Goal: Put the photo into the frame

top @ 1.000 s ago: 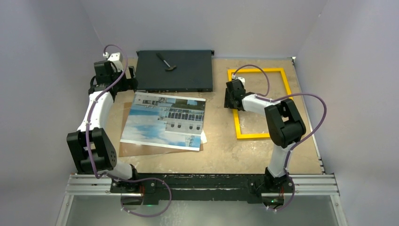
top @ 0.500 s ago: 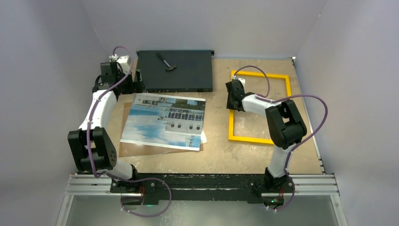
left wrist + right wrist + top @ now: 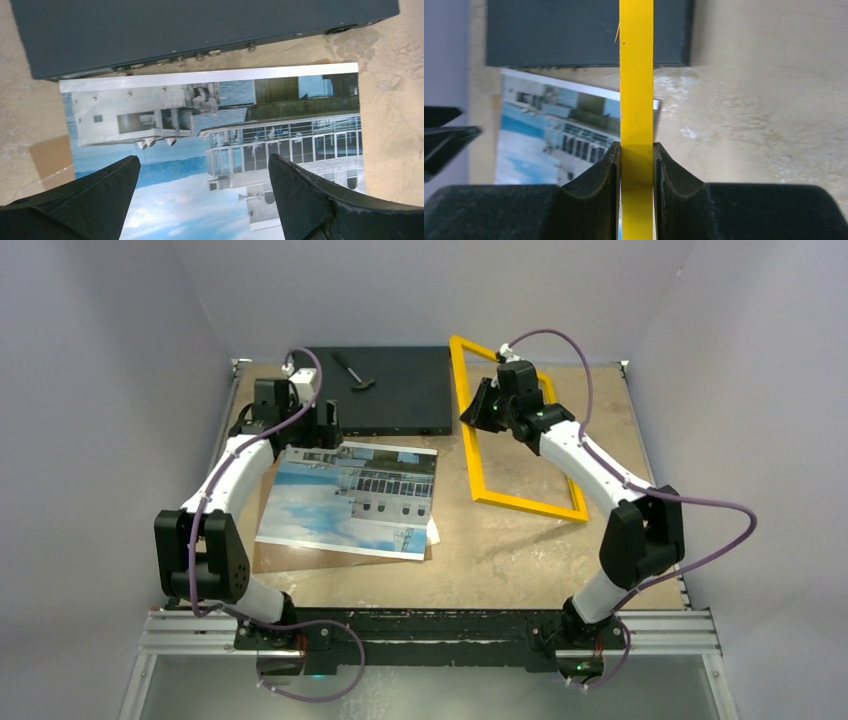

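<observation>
Raised since a second ago: thin yellow-orange rectangular picture frame [image 3: 527, 505], formerly flat on the tan tabletop [image 3: 520, 560], now tilted with its left side up, one rail pinched between the narrowed fingers of my right gripper [image 3: 636, 150]. Large paper photo [image 3: 345, 498] of a pale building on blue sky: face up on a plain brown backing board [image 3: 290, 558], just beside a flat black rectangular box [image 3: 395, 390]. My left gripper [image 3: 205, 165] has swung in over the photo's far edge, spread fully wide, holding nothing.

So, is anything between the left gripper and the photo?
Nothing visible. The open left gripper hangs over the photo near its far edge, with bare print showing between its fingers. The box lies just beyond that edge.
</observation>
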`<state>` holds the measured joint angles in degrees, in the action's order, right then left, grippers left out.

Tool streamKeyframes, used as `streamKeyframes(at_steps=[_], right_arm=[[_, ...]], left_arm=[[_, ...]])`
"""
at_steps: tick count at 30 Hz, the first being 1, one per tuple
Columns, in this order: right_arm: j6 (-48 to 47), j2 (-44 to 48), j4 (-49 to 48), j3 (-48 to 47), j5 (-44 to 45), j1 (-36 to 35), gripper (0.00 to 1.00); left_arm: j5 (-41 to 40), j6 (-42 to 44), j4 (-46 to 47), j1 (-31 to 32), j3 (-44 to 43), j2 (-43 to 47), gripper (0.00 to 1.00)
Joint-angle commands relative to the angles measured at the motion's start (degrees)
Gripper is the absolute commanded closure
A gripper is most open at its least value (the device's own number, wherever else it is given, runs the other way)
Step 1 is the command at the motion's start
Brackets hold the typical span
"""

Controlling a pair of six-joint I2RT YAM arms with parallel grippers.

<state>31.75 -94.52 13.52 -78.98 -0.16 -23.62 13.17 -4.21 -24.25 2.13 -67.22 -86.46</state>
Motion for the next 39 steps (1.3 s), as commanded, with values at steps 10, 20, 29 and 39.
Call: streamKeyframes(at_steps=[10,20,29,39], right_arm=[[21.51,11.93,-19.56,4.53,-27.5,7.81,1.0],[35.05,12.72,-28.48,5.34,-34.35,10.12,1.0],[44.87,14.98,-35.63,13.92,-34.35,13.1,1.0],[47.84,15.86,-36.81,20.63,-38.09,19.72,0.93]], left_arm=[[-1.05,-5.62,1.9,12.48,-5.35,-7.78,0.01],[-0.47,-7.44,3.59,15.85,-7.49,-9.04,0.01],[-0.51,-7.57,2.64,16.32,-8.96,-8.01,0.01],[-0.25,-8.75,1.86,17.71,-13.26,-7.17,0.01]])
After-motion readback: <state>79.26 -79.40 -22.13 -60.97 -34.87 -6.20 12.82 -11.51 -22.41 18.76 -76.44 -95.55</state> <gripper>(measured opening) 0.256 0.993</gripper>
